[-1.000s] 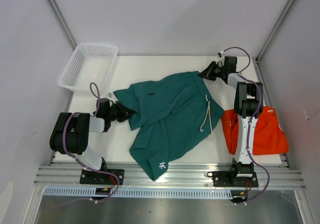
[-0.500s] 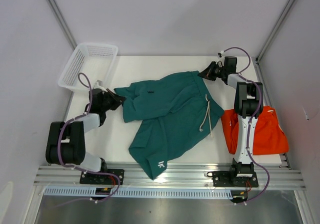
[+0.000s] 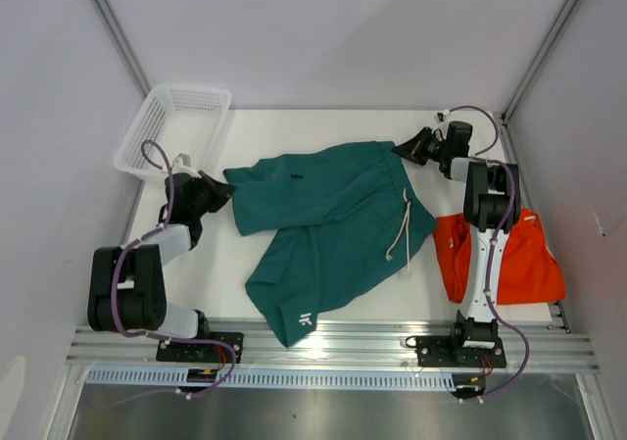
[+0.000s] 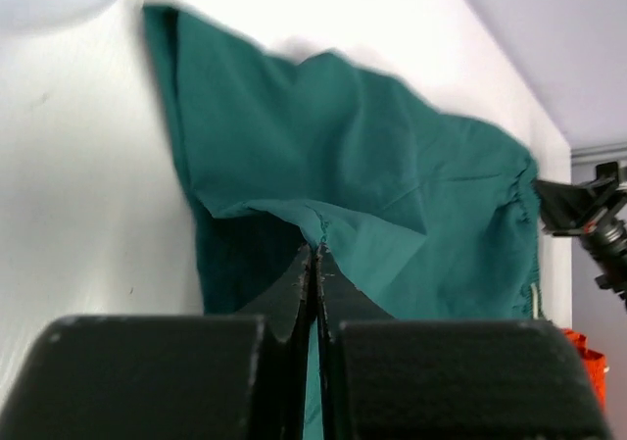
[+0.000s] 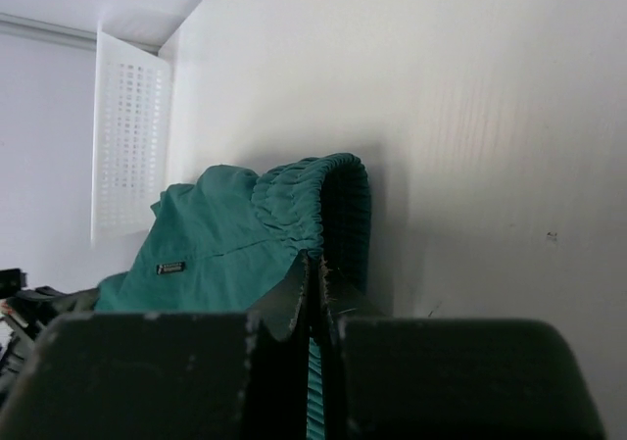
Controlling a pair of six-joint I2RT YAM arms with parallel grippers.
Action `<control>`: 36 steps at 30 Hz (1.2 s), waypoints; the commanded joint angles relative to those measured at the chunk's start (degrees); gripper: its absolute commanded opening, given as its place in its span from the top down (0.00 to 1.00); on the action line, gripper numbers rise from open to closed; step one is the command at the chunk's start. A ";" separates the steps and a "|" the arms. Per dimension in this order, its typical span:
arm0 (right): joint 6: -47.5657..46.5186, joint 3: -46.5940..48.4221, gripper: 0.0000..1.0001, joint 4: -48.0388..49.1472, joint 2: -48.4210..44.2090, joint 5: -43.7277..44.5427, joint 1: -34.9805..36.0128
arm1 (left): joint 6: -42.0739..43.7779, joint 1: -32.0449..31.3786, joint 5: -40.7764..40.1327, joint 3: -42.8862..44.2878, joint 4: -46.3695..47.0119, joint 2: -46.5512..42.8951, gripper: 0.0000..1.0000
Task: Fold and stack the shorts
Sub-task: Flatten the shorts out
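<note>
From where I stand, the left gripper [image 3: 219,187] at nine o'clock is clenched on a leg-hem corner of the teal shorts [image 3: 323,220]. They lie spread across mid-table, their far edge running lengthwise toward two o'clock. A small dark tag [image 3: 294,178] and a white hem logo [image 3: 306,318] are too small to read. The right gripper [image 3: 402,149] is pinched tight on the waistband corner, so each arm holds its nearer end, and the orange shorts [image 3: 524,259] lie bunched at four o'clock.

Robot lab: aluminium-framed white enclosure [image 3: 333,38]
</note>
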 commanded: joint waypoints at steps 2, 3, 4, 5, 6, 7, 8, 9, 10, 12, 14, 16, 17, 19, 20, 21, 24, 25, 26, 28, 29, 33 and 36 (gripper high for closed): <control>1.38 0.42 1.00 4.00 -2.33 -1.14 -0.27 | -0.01 0.34 3.01 -3.10 7.61 4.03 0.96; 1.38 0.33 1.00 4.00 -2.33 -1.14 -0.27 | -0.10 0.34 3.19 -3.28 8.24 5.17 0.91; 1.38 0.42 1.00 4.00 -2.24 -1.05 -0.27 | -0.10 0.25 3.37 -3.81 8.68 5.70 0.86; 1.56 0.42 1.00 4.09 -2.24 -1.14 -0.27 | -0.36 0.34 3.72 -3.81 9.12 6.40 0.78; 1.65 0.42 1.00 4.18 -2.15 -1.14 -0.18 | -0.71 0.34 4.85 -3.81 10.08 7.11 0.60; 1.56 0.42 1.00 4.18 -2.15 -1.14 -0.18 | -1.06 0.34 5.38 -2.94 9.83 8.33 0.51; 1.65 0.42 1.00 4.09 -2.15 -1.14 -0.18 | -1.07 0.08 5.74 -2.32 9.30 9.13 0.43; 1.56 0.33 1.00 4.09 -2.15 -1.14 -0.18 | -1.07 0.08 6.09 -1.71 7.64 9.83 0.36; 1.56 0.42 1.00 4.09 -2.15 -1.14 -0.18 | -1.15 -0.01 6.35 -0.92 7.45 11.23 0.35; 1.56 0.42 1.00 4.09 -2.15 -1.14 -0.18 | -1.77 0.08 6.53 -0.21 6.76 12.12 0.31; 1.65 0.33 1.00 4.09 -2.06 -1.14 -0.18 | -1.95 0.08 6.00 1.10 5.61 13.09 0.28; 1.65 0.50 1.00 4.18 -1.98 -1.14 -0.18 | -2.21 0.08 5.57 1.46 4.91 13.96 0.28; 1.74 0.51 1.00 4.35 -1.98 -1.23 -0.18 | -2.21 0.08 5.39 2.33 4.90 14.14 0.27; 1.74 0.51 1.00 4.35 -1.89 -1.23 -0.09 | -2.73 0.08 5.04 3.13 5.08 14.76 0.28; 1.74 0.51 1.00 4.35 -1.89 -1.23 -0.09 | -2.91 0.08 5.12 3.83 5.51 15.46 0.28; 1.74 0.59 1.00 4.27 -1.80 -1.32 -0.09 | -3.17 0.08 5.30 4.36 5.78 16.07 0.28; 1.65 0.77 1.00 4.09 -1.71 -1.40 -0.09 | -4.32 0.25 7.05 5.68 7.89 17.40 0.31; 1.65 0.86 1.00 4.09 -1.71 -1.40 -0.09 | -4.75 0.25 7.67 5.85 8.76 17.57 0.33; 1.65 0.86 1.00 3.92 -1.63 -1.40 -0.09 | -5.02 0.25 7.85 5.86 9.03 17.66 0.35; 1.74 0.95 1.00 3.92 -1.54 -1.32 -0.09 | -5.55 0.25 8.46 6.12 9.56 17.92 0.41; 1.74 0.95 1.00 3.83 -1.54 -1.32 -0.09 | -5.90 0.25 9.25 6.21 10.34 18.10 0.49; 1.65 1.21 1.00 3.74 -1.36 -1.32 -0.01 | -7.74 0.25 12.49 6.65 13.51 20.72 0.67; 1.56 1.30 1.00 3.56 -1.27 -1.32 -0.01 | -9.24 0.25 15.31 7.00 16.05 22.40 0.74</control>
